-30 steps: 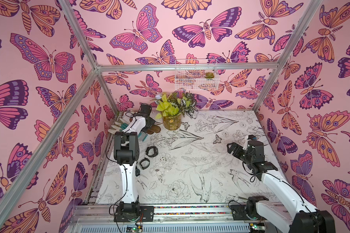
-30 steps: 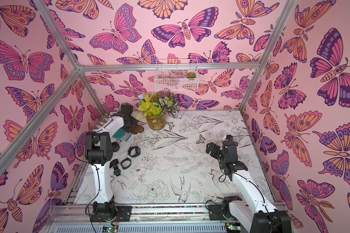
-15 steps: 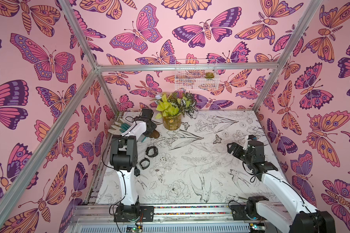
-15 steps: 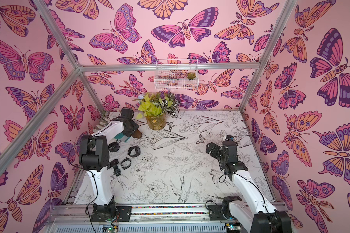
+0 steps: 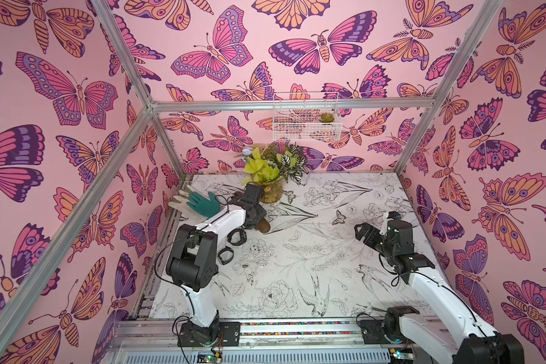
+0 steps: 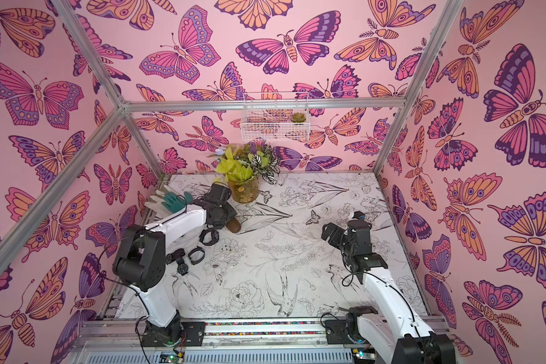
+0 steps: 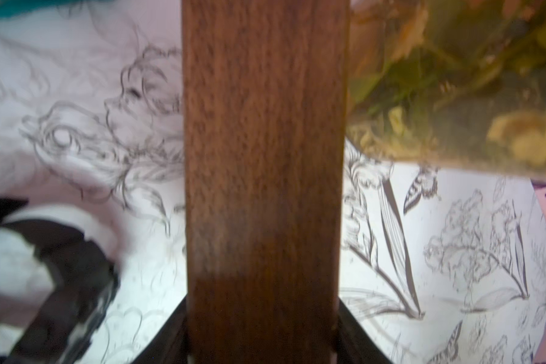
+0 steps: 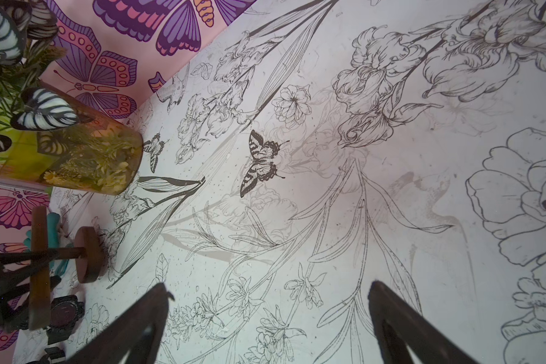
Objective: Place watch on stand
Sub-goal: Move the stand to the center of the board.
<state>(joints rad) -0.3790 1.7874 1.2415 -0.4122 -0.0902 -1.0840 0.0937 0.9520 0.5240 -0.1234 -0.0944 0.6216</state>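
- The left hand [image 7: 262,334] is clamped across the bar of the stand [image 7: 265,157], near the back left of the table [image 5: 297,283]. The smooth wood could twist or slide in that pinch if the left arm [image 5: 221,220] swings quickly.
- The vase [image 6: 243,192] stands just beside the gripped stand, so a careless turn may knock it over (whether the stand's base touches the table cannot be told).
- The watches [image 6: 209,236] lie on the table beside the left arm, near the stand but not on it. A low sweep of that arm could scatter them.
- The right hand [image 8: 268,286] hangs with its jaws wide apart over bare table, well apart from the watches. To fetch one it would have to cross toward the left arm, and the two might collide.
- While the left hand covers part of the bar, less of it is free for a strap to slip over.
- Count:
  - one stand
  - at least three dark watches, perhaps four (two pieces by the elbow may be one open strap)
  - one teal glove [image 5: 204,203] lying on one pale glove [image 5: 178,200]
  - one vase
  - one wire basket [image 5: 306,132] on the wall, holding one succulent [image 5: 327,117]
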